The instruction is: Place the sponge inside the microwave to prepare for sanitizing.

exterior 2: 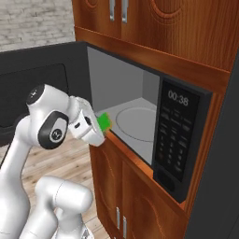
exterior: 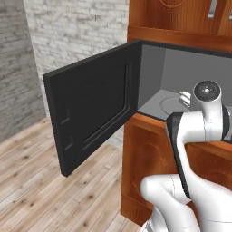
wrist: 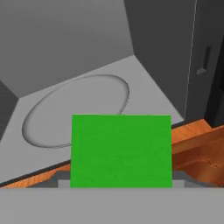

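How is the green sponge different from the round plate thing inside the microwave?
The sponge is bright green; the turntable is grey like the microwave floor. The sponge looks square-edged; the turntable is round. The sponge is held up by the gripper at the open doorway, outside the cavity; the turntable lies flat inside. The sponge looks smaller. Both are plain, with no pattern.

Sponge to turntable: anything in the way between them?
Nothing. In the hand view, only bare grey microwave floor separates the held sponge from the turntable.

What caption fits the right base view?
Hand carries green sponge to the open microwave's front edge, turntable ahead.
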